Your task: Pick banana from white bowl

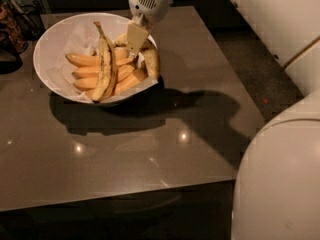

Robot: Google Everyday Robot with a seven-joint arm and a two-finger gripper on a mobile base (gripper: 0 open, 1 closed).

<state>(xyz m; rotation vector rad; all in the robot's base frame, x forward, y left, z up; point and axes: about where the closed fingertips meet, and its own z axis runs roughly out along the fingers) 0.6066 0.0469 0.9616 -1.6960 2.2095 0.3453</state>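
The white bowl (50,44) stands at the back left of the dark table, lined with crinkled paper. The freckled yellow banana (151,62) lies against the bowl's right rim. A large banana with a dark line (104,66) lies across several smaller orange-yellow bananas (82,60) in the middle. My gripper (136,38) reaches down from the top into the right part of the bowl, closed on the freckled banana.
The brown table (150,149) has its front edge near the bottom and its right edge by the grey floor (255,64). A dark basket (15,24) stands at the far left. My white body (280,179) fills the lower right.
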